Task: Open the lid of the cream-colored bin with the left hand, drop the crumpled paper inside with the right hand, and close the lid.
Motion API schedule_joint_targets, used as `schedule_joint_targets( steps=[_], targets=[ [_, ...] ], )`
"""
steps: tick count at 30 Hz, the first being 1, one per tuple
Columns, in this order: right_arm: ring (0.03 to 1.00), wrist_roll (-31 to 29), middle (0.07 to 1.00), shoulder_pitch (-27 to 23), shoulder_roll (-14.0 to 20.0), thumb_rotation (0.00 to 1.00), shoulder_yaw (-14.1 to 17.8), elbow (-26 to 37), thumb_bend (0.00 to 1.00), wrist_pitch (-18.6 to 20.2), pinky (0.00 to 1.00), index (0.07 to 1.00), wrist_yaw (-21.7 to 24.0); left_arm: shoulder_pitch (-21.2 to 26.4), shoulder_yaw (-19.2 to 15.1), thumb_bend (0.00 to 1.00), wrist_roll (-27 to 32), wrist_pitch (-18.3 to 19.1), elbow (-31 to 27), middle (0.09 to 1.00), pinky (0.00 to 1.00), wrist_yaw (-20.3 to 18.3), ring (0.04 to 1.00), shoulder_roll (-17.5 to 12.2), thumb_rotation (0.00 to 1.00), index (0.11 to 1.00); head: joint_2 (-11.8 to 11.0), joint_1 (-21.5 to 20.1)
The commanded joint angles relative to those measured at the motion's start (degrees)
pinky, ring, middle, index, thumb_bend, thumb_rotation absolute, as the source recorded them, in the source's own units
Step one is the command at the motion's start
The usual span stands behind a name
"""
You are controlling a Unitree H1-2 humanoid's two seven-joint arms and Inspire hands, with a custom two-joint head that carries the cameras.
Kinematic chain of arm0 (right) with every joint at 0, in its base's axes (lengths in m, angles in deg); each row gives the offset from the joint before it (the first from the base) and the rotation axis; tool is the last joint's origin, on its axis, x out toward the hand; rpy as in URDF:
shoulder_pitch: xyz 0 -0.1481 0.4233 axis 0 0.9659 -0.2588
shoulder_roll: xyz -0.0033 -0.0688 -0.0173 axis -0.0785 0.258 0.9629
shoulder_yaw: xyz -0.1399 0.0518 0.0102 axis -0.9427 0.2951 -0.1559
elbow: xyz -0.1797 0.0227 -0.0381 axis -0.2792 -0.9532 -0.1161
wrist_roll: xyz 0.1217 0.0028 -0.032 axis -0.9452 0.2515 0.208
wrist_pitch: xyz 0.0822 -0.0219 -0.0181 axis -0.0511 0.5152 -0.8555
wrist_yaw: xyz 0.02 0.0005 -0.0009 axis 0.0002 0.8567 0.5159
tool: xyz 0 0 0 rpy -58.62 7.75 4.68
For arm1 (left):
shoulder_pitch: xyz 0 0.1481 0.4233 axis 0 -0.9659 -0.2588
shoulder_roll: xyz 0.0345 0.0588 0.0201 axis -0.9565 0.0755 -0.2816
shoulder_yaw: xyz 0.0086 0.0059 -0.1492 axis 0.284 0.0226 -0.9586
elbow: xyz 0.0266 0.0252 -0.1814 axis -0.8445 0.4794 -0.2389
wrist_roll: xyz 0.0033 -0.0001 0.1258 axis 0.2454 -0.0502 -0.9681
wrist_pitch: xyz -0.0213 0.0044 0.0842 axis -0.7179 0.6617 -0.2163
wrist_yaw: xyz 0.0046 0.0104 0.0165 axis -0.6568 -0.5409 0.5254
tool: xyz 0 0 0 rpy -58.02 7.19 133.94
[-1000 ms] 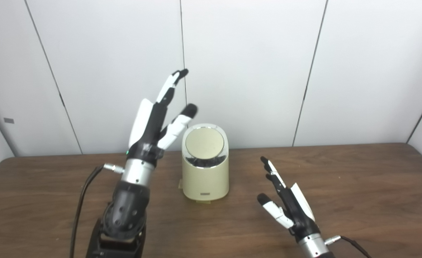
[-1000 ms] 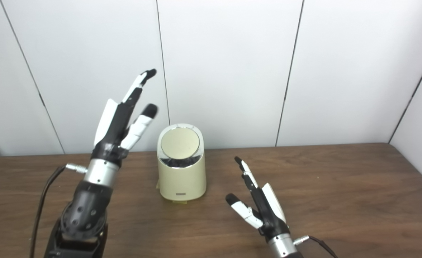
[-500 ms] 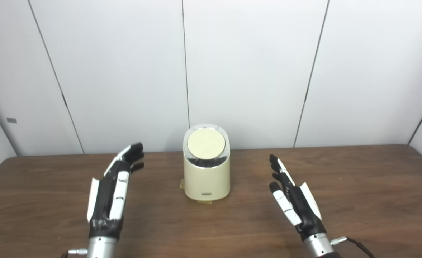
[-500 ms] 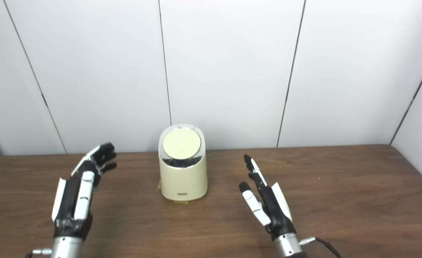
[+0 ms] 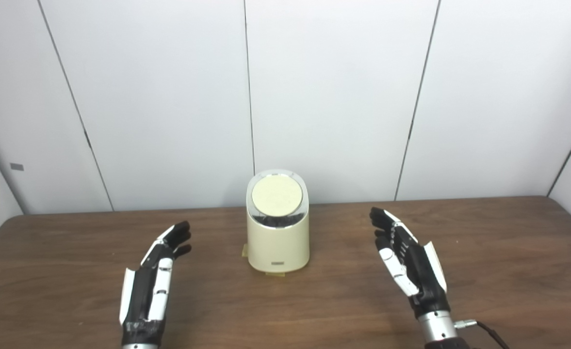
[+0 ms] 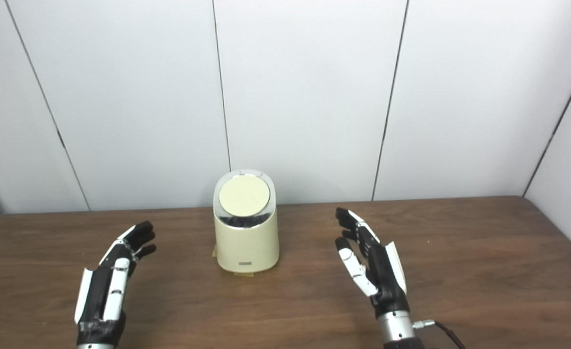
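The cream-colored bin (image 5: 278, 242) stands upright at the middle of the brown table, near the wall. Its round lid (image 5: 277, 196) sits closed inside a chrome rim. My left hand (image 5: 153, 283) is low over the table to the bin's left, partly closed, fingers bent toward the bin, holding nothing. To the bin's right my right hand (image 5: 411, 266) is partly closed too, palm turned toward the bin, empty. Both hands are well apart from the bin. No crumpled paper shows in either view.
The dark wooden table (image 5: 508, 252) reaches from the near edge to white wall panels (image 5: 338, 97) right behind the bin. A small yellowish tab (image 5: 275, 274) peeks out under the bin's base. A black cable (image 5: 489, 332) trails from the right wrist.
My left hand dropped from beside the bin's lid to low over the table at the left, then eased back a little. The right hand turned its palm toward the bin and rose slightly.
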Motion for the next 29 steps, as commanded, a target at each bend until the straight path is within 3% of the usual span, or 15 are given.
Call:
schedule_joint_targets(
  steps=[1, 5, 9, 18, 29],
  targets=[
    [0.853, 0.9, 0.844, 2.4, 0.0, 0.82, -0.1, -4.9, 0.23, -2.8, 0.81, 0.824, -0.4, -1.1, 0.3, 0.13, -1.6, -2.6, 3.5, 0.856, 0.80, 0.6, 0.851, 0.2, 0.86, 0.845, 0.2, 0.2],
    [0.856, 1.1, 0.845, 2.9, 0.3, 0.83, -0.1, -4.6, 0.23, -1.8, 0.82, 0.827, -0.4, -1.3, 0.7, 0.15, -1.4, -2.6, 4.7, 0.857, 0.82, 1.0, 0.854, 0.5, 0.86, 0.849, 0.5, 0.1],
    [0.862, 0.8, 0.851, 3.4, 0.8, 0.82, -0.1, -4.5, 0.21, -1.3, 0.82, 0.836, 0.1, -1.4, 0.9, 0.14, -1.6, -2.6, 5.4, 0.857, 0.83, 1.5, 0.858, 0.8, 0.78, 0.844, 0.9, -0.2],
    [0.863, 0.4, 0.857, 3.8, 1.5, 0.74, -0.2, -4.6, 0.19, -2.4, 0.81, 0.839, 0.7, -2.1, 1.6, 0.17, -1.5, -2.2, 4.1, 0.849, 0.83, 1.3, 0.852, 1.0, 0.79, 0.839, 1.4, -0.2],
    [0.846, 2.7, 0.839, 3.8, 1.3, 0.80, -0.8, -2.7, 0.19, -1.1, 0.78, 0.825, -0.1, -2.0, 1.5, 0.18, -1.7, -1.9, 3.9, 0.841, 0.81, 1.5, 0.841, 0.7, 0.75, 0.830, 1.1, 0.3]
  ],
)
